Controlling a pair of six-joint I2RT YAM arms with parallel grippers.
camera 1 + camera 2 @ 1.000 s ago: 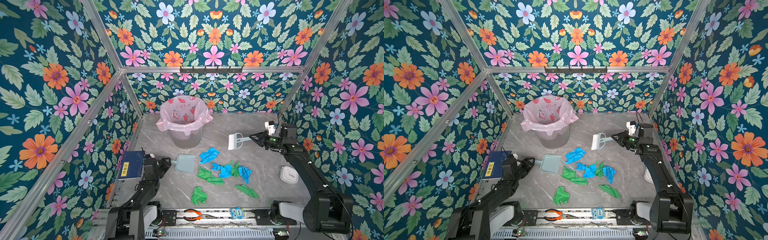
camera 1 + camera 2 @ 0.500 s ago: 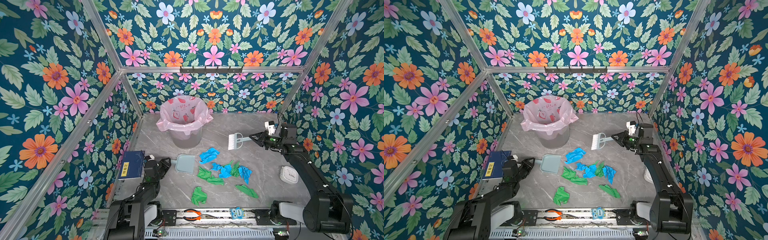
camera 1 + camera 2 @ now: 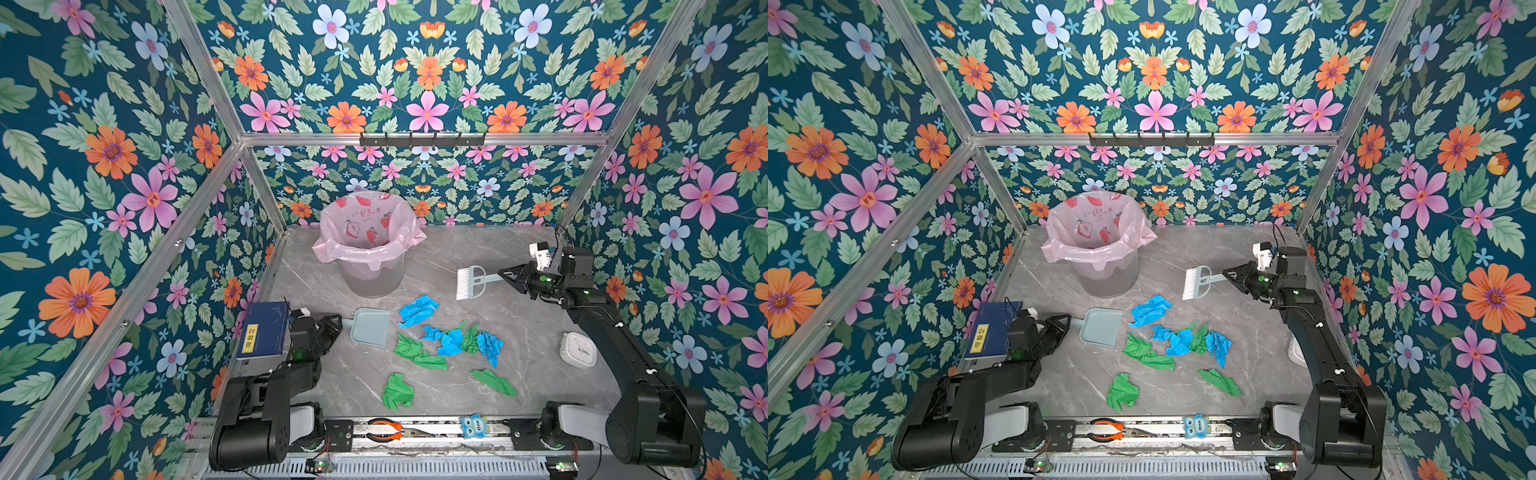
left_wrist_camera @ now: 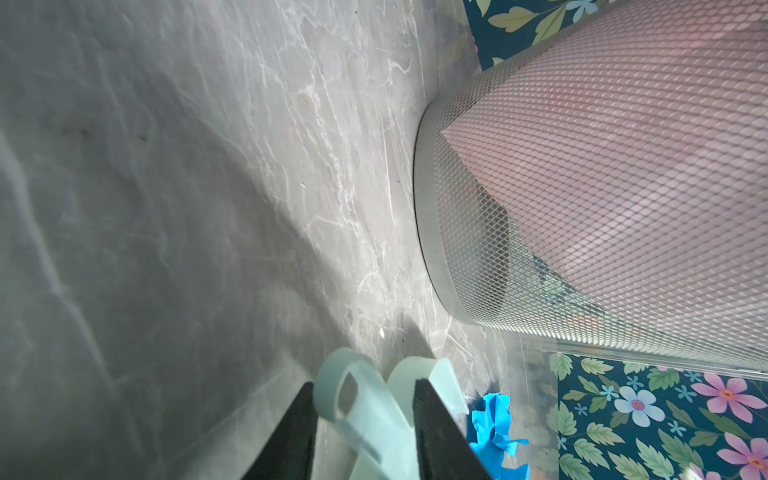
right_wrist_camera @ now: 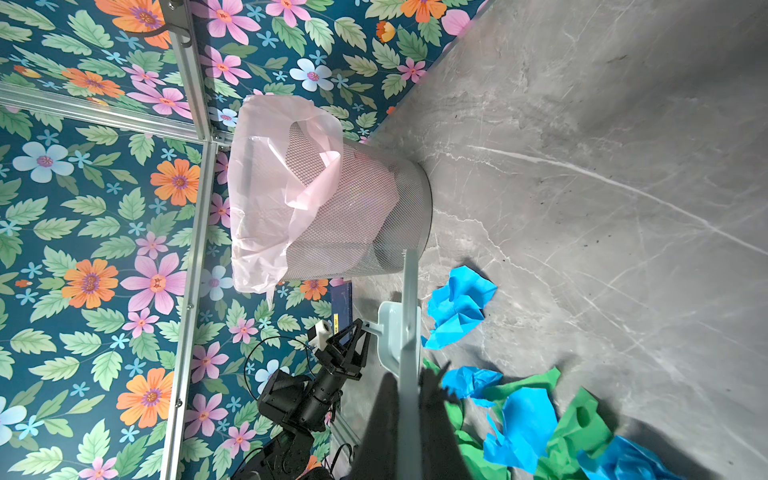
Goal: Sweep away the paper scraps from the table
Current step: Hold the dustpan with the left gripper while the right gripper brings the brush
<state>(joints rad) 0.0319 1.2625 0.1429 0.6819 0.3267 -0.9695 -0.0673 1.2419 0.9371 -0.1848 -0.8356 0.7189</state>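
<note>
Your right claw (image 3: 505, 275) is clenched on the handle of the brush (image 3: 469, 282); in the right wrist view you can see the pale handle pinched between the two dark fingers (image 5: 382, 428). That claw sits over the far right part of the table (image 3: 540, 332), with the brush head pointing toward the bin (image 3: 372, 282) and apart from it. The paper scraps (image 3: 449, 343), blue and green, lie on the table in a loose cluster, nearer the robot's base than that claw and toward the middle. The brush head is near the farthest blue scrap but not touching it, and you cannot tell whether the bristles reach the table. Your left claw (image 3: 336, 322) is low over the left side of the table. Its fingers (image 4: 291, 436) stand on either side of the handle of the dustpan (image 3: 370, 328), and you cannot tell whether they press on it or only bracket it. The dustpan lies flat on the table, its wide mouth facing the scraps, just beside the nearest ones.
</note>
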